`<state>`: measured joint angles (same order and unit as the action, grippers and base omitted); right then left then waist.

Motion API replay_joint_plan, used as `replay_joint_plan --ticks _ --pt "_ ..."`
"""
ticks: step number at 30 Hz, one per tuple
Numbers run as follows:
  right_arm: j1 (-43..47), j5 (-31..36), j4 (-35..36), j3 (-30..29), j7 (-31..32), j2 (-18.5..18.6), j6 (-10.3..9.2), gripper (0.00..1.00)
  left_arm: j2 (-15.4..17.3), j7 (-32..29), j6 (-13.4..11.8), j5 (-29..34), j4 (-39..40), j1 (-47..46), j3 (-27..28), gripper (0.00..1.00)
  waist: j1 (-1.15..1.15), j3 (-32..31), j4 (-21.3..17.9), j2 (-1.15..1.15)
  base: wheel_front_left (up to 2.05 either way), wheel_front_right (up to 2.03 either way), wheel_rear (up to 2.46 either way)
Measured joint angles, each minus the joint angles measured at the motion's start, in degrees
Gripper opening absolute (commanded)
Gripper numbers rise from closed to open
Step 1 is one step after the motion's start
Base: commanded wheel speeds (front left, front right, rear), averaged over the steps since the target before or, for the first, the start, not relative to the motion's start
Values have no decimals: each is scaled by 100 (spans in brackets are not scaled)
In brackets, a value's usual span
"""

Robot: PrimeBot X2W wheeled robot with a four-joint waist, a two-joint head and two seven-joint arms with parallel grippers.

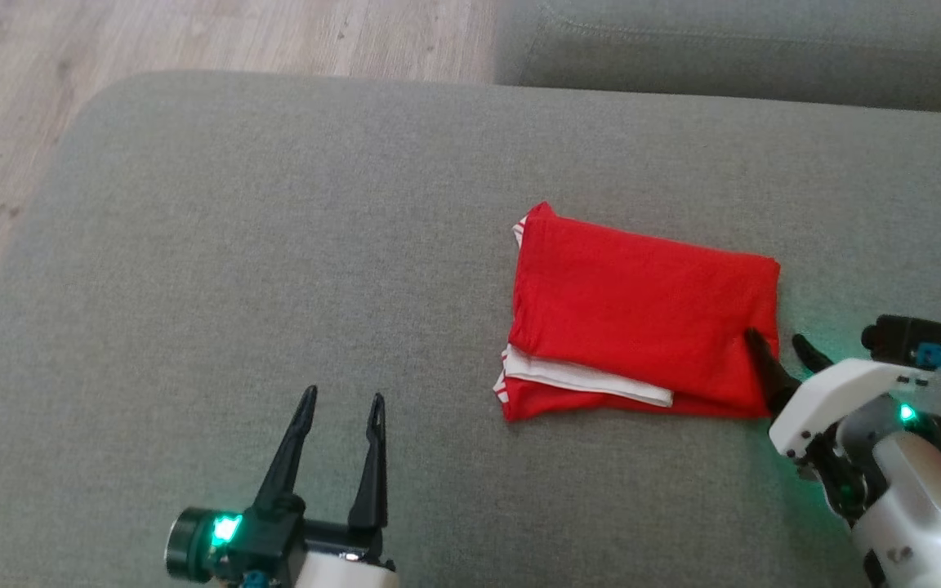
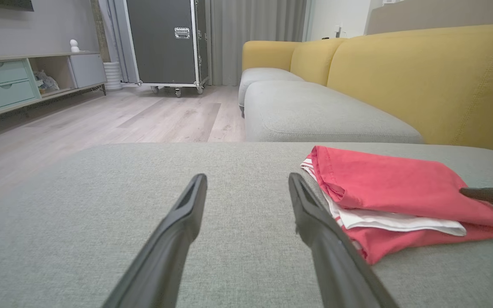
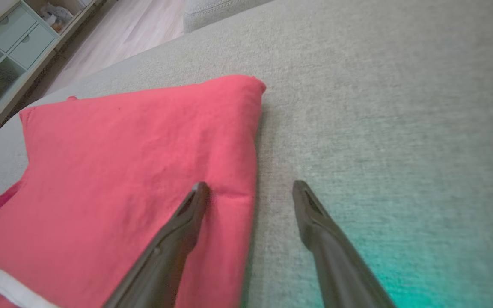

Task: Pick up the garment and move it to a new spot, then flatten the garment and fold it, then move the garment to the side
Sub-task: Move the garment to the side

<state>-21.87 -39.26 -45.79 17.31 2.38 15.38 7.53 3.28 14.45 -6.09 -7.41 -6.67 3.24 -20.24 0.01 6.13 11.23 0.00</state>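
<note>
Grey sofa seat [image 1: 274, 245], wooden floor [image 1: 193, 41] beyond it. Red garment [image 1: 642, 310] lies on the seat right of centre, folded into a neat rectangle, with a white layer [image 1: 585, 377] showing at its near edge. Fingers of the right gripper [image 1: 775, 336] are spread and straddle the garment's right edge, one over cloth, one over bare seat. Fingers of the left gripper [image 1: 344, 394] are spread, holding nothing, well apart from the garment. Folding looks done; the shift to the side remains. Risk: a pinch that catches only the top layer would peel the fold open on the drag, and the white layer could slide out.
</note>
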Motion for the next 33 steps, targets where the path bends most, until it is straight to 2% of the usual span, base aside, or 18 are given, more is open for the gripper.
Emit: replay_joint_plan --ticks 2,3,7,11,21,28,33 --pt "-108 -192 -70 113 75 8 0 27 -3 0 -7 0 -7 -54 -31 100 0 52 19 0 0 0 0" --pt "-151 -277 -87 154 96 11 0 0 -3 0 -38 0 -7 -86 -31 100 -1 71 22 0 0 0 0" --pt "-255 -445 -60 423 14 88 0 0 -3 0 -101 -2 0 -164 -19 100 -1 140 -41 0 0 0 0" --pt "-367 -446 81 697 -99 387 0 0 -3 0 -102 -34 51 -179 -18 100 -1 238 -230 0 0 0 0" --pt "-1161 -212 924 1099 81 1741 0 0 -7 0 -98 -30 215 -694 -5 100 0 736 -1020 0 0 0 0" --pt "-1400 -71 1467 880 381 2494 0 0 -11 1 80 145 174 -1212 13 100 0 1146 -1708 0 0 0 0" --pt "-1462 94 1585 461 556 2836 0 0 -12 8 319 154 132 -1490 41 100 -1 1373 -2128 0 0 0 0"
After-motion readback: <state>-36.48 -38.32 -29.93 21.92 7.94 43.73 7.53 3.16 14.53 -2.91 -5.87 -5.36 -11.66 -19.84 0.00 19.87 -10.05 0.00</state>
